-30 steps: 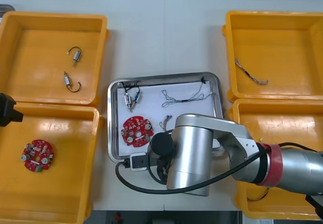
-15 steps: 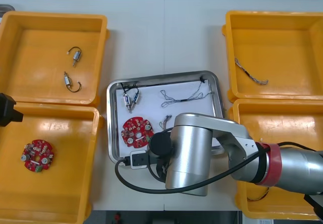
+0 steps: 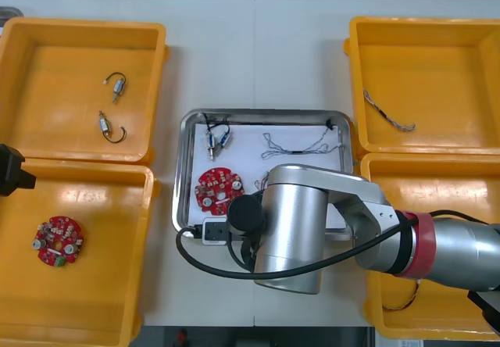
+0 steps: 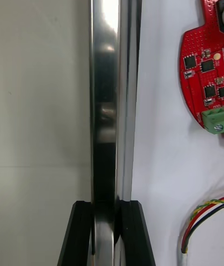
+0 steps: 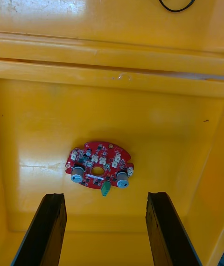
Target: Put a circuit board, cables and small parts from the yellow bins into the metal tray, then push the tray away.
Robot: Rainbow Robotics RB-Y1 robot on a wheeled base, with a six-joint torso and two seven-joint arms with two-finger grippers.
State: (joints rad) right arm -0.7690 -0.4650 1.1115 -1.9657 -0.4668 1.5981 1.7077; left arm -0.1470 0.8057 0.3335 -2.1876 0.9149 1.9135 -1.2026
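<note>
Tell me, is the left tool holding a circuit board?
No, the open left tool hangs over the circuit board lying in a yellow bin.

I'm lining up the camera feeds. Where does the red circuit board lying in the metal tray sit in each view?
Front view: the circuit board, in the near left part of the metal tray.
Right wrist view: the board on the tray's white inside, beyond the right hand, shut on the rim.
Left wrist view: another board in a yellow bin, beyond the open left hand.
Shared landmark: the tray's rim.
</note>
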